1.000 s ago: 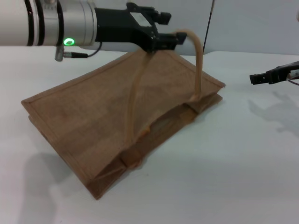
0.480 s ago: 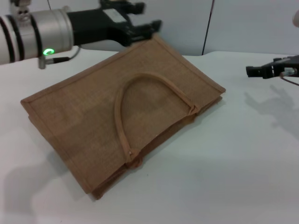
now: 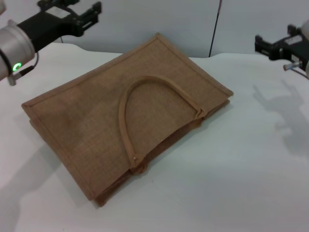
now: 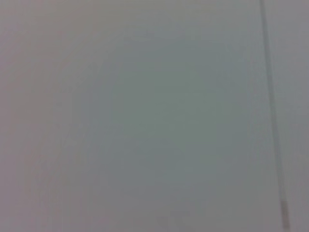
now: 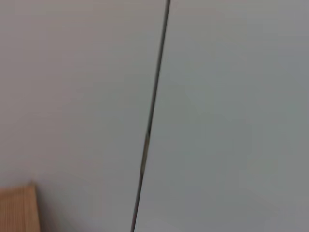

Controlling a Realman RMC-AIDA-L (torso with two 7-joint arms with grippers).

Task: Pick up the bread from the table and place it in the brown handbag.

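Note:
The brown handbag (image 3: pixel 87 116) lies flat on the white table (image 3: pixel 231 183), its loop handle (image 3: pixel 124 108) resting flat on its upper face. A corner of the bag also shows in the right wrist view (image 5: pixel 17 208). The bread is not in view in any frame. My left gripper (image 3: pixel 89 6) is open and empty, raised above the table behind the bag's far left side. My right gripper (image 3: pixel 263 46) is raised at the far right, apart from the bag, and holds nothing that I can see.
A grey wall with a dark vertical seam (image 3: pixel 215 29) stands behind the table; the seam also shows in the right wrist view (image 5: pixel 154 96). The left wrist view shows only blurred wall. White tabletop lies in front and to the right of the bag.
My left gripper let go of the bag's handle, which dropped flat onto the bag. The left arm drew back to the left. The right gripper rose.

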